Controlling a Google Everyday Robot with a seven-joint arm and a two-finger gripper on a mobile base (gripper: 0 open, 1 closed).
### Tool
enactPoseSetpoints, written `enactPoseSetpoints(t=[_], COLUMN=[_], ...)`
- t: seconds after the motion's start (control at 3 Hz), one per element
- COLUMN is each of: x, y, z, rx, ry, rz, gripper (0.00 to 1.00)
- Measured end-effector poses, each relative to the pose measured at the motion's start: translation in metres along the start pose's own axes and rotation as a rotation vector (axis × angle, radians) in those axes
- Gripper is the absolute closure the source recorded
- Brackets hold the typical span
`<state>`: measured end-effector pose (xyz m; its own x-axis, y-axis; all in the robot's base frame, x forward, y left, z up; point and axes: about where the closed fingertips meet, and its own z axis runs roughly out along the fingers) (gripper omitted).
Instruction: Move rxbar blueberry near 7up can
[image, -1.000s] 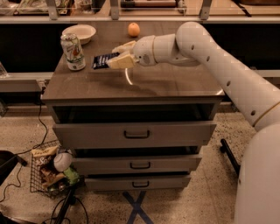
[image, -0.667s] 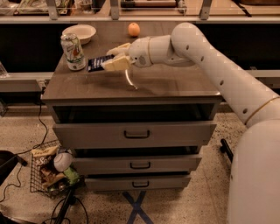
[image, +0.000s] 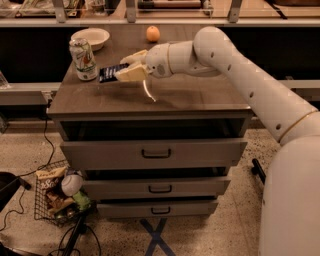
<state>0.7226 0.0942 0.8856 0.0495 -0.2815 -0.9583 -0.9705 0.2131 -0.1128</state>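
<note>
The 7up can (image: 83, 59) stands upright at the left side of the cabinet top (image: 200, 95). The rxbar blueberry (image: 110, 73), a dark blue flat bar, is between my gripper's (image: 127, 66) pale fingers (image: 131, 74), just right of the can and low over the top. My gripper is opening at the bar's right end. My white arm reaches in from the right across the cabinet top.
A shallow white bowl (image: 91, 37) sits behind the can at the back left. An orange (image: 153, 33) lies at the back middle. The cabinet has drawers (image: 155, 152) below. A wire basket (image: 55, 195) of items stands on the floor at the left.
My gripper has carried the blue bar leftward, closer to the can.
</note>
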Motion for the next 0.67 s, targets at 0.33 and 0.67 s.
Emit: enactPoseSetpoints(t=[0.33, 0.67], x=[-0.0002, -0.0005], y=[0.0012, 0.0032], z=[0.0025, 0.0064], rx=[-0.004, -0.011], ry=[-0.001, -0.001], rz=[0.0, 0.0], gripper=[0.28, 0.0])
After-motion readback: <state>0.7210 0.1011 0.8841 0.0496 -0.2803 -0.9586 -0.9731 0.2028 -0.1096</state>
